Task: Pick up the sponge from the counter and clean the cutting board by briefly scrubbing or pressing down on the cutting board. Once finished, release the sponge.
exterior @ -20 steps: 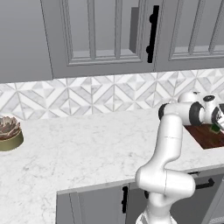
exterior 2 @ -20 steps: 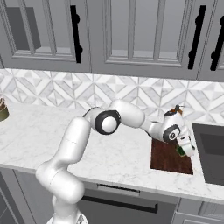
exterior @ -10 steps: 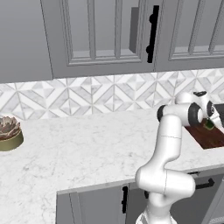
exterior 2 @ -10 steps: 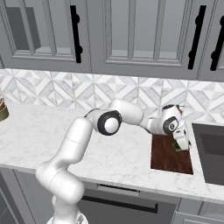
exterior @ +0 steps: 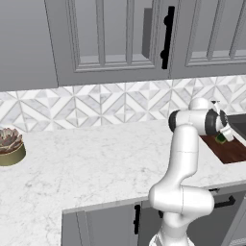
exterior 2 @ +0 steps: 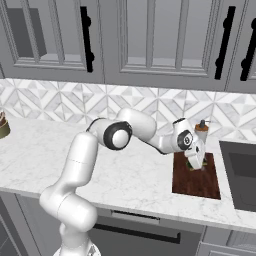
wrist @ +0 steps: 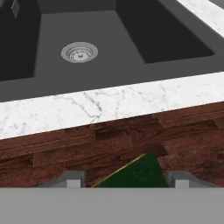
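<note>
The dark green sponge (wrist: 136, 173) with its yellow-green edge sits between my two fingertips (wrist: 72, 178), and my gripper (wrist: 125, 179) is shut on it. It hangs low over the dark reddish-brown cutting board (wrist: 109, 144), close to the wood; contact cannot be told. From the right base view the gripper (exterior 2: 195, 163) holds the sponge (exterior 2: 192, 164) over the far half of the board (exterior 2: 196, 179). In the left base view the sponge (exterior: 221, 138) shows under the hand, above the board (exterior: 231, 150), on the white marble counter (exterior: 96, 163).
A dark sink (wrist: 78, 26) with a round drain (wrist: 79, 51) lies just beyond the board, past a strip of counter (wrist: 109, 105). A small bottle (exterior 2: 201, 128) stands behind the board by the backsplash. A potted plant (exterior: 9, 147) sits far left.
The hand has turned and shifted slightly across the cutting board, still holding the sponge low over it. The base has stayed put.
</note>
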